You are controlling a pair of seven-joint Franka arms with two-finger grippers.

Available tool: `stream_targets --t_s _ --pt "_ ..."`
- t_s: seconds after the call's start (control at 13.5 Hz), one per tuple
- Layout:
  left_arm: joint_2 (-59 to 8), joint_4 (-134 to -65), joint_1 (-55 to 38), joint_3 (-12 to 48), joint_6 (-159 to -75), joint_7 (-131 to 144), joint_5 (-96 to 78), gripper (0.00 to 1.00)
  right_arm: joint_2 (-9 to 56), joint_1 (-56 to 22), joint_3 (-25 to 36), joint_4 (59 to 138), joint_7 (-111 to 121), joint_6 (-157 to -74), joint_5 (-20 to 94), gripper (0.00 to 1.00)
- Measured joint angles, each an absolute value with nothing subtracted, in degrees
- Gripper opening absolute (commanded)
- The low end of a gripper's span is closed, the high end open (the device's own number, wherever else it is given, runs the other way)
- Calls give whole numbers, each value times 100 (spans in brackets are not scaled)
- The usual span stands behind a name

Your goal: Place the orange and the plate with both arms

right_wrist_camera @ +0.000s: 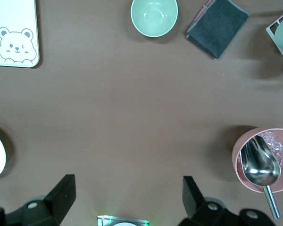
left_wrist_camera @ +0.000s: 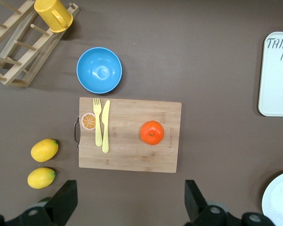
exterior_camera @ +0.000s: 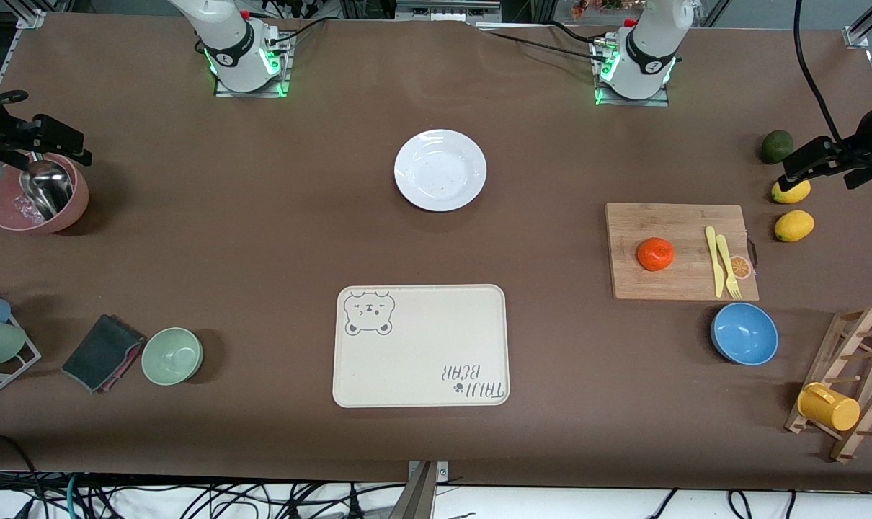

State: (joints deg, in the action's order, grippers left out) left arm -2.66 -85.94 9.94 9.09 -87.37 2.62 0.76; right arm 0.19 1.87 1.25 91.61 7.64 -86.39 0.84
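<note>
The plate (exterior_camera: 440, 170) lies bare on the brown table (exterior_camera: 263, 238) in the upper middle of the front view, between the two arm bases, and the orange (exterior_camera: 656, 254) sits on a wooden cutting board (exterior_camera: 681, 251) at centre right, well apart from the plate. Beside the orange on the board lie a yellow knife (exterior_camera: 713, 261) and yellow fork (exterior_camera: 728, 267), with a small orange-slice tag (exterior_camera: 740, 267) at the board's edge. A blue bowl (exterior_camera: 744, 333) stands just below the board, nearer the front camera, and two lemons (exterior_camera: 793, 209) and a dark green fruit (exterior_camera: 776, 146) lie at upper right. The cream bear-print tray (exterior_camera: 421, 346) fills the lower middle. At lower left are a green bowl (exterior_camera: 172, 355) and a dark folded cloth (exterior_camera: 103, 352); at upper left, a pink bowl (exterior_camera: 36, 193) holds a metal scoop (exterior_camera: 47, 189). A wooden rack with a yellow cup (exterior_camera: 829, 406) is cut off at the lower right edge. The left gripper (left_wrist_camera: 129, 207) hangs spread wide over bare table beside the board, holding nothing; the right gripper (right_wrist_camera: 127, 202) hangs likewise spread and empty over bare table near the pink bowl. Only the fingers of each show in its wrist view; in the front view both grippers are half cut off at the side edges.
</note>
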Motion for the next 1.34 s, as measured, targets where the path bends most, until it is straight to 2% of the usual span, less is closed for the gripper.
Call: stream_targets --t_s 0.37,0.59,1.34 --pt "-267 -8556 1039 882 -8745 262 76 100 20 186 123 9161 766 -8643 84 100" --pt "-264 -8248 1112 758 -8727 219 74 100 28 183 121 9161 767 -8659 84 100" --pt "-508 -8190 994 780 -8474 75 60 100 32 151 134 9161 768 -8667 65 100"
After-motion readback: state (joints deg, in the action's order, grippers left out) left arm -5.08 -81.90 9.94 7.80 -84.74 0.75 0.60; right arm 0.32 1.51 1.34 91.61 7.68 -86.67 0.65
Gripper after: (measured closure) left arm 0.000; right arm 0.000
